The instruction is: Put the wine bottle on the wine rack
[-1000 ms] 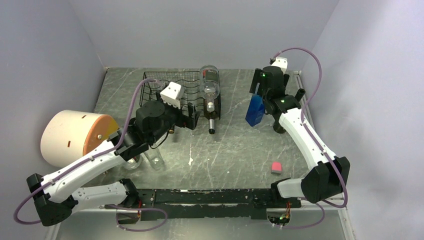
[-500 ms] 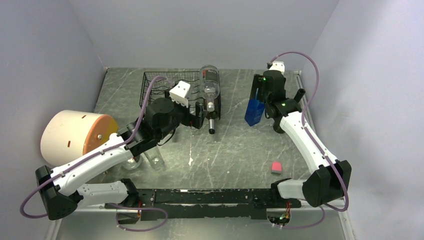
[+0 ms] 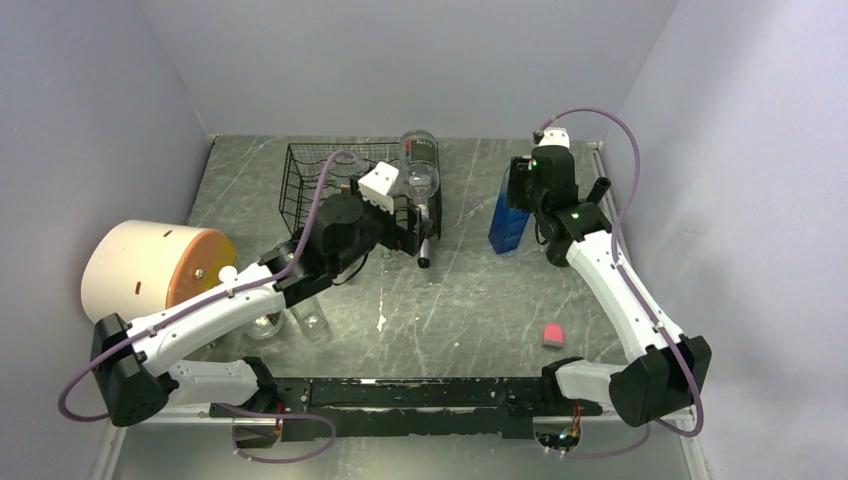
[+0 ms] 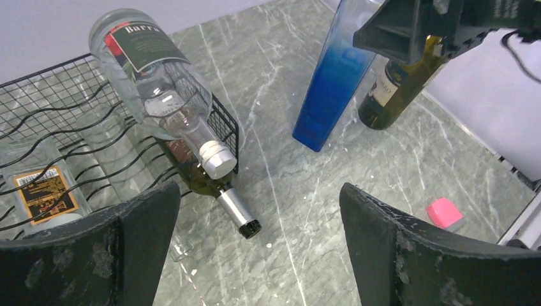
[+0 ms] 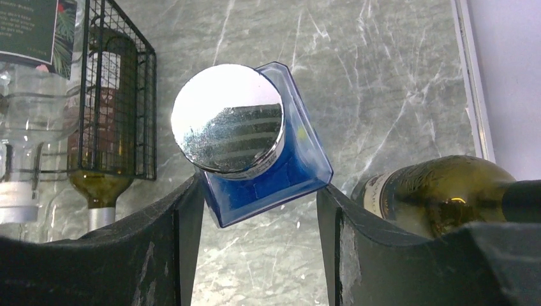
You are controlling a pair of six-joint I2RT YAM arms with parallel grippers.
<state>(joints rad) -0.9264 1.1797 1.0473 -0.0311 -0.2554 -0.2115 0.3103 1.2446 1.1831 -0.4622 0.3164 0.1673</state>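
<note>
Straddling the blue bottle (image 5: pixel 281 178) corner-on, the right jaws may be gripping, I cannot tell; the left jaws gape. It could twist loose and knock the green bottle (image 5: pixel 434 191) beside it.

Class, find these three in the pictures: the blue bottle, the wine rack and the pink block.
blue bottle (image 5: pixel 227 118): right wrist view, on its silver cap.
wine rack (image 3: pixel 305 190): top external view, on the wire mesh at its left end.
pink block (image 3: pixel 553 335): top external view, on its top face.
</note>
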